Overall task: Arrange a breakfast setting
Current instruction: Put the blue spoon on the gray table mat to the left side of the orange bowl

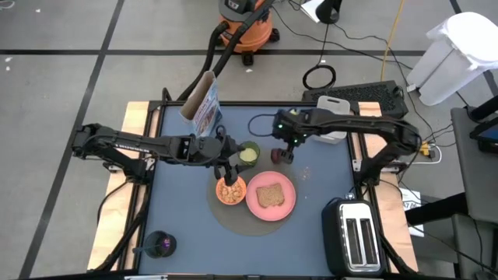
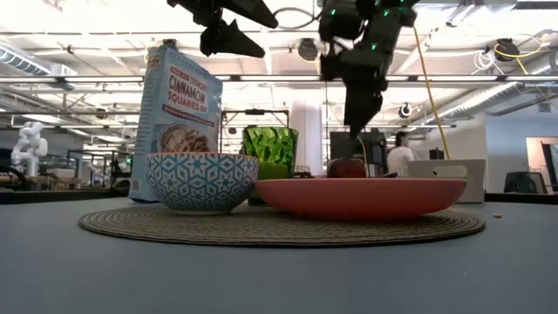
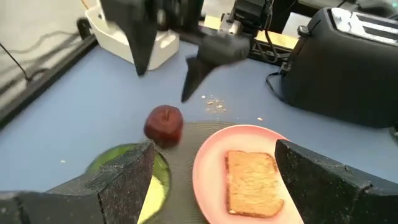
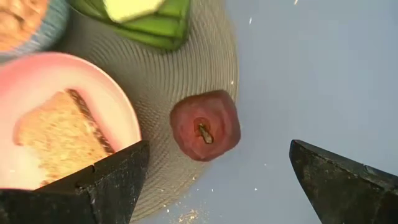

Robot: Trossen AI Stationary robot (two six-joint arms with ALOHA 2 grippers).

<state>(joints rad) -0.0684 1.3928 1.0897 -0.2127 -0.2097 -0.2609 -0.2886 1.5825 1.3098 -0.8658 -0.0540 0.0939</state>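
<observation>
A round woven mat (image 1: pixel 247 211) holds an orange-lined patterned bowl (image 1: pixel 230 190) of cereal, a pink plate (image 1: pixel 283 204) with a toast slice (image 1: pixel 270 196), and a green cup (image 1: pixel 249 153). A dark-red fruit (image 4: pixel 205 124) stands stem up at the mat's far right edge. A blue cereal box (image 2: pixel 179 109) stands upright behind the bowl. My left gripper (image 1: pixel 227 169) hangs open above the bowl's far rim. My right gripper (image 4: pixel 216 149) is open above the fruit, its fingers spread wide on either side and clear of it.
A black toaster (image 1: pixel 354 233) stands at the near right corner. A white container (image 1: pixel 334 120) is at the far right. A dark holder with something purple (image 1: pixel 161 246) sits near the front left. Crumbs (image 1: pixel 305 173) lie on bare table right of the fruit.
</observation>
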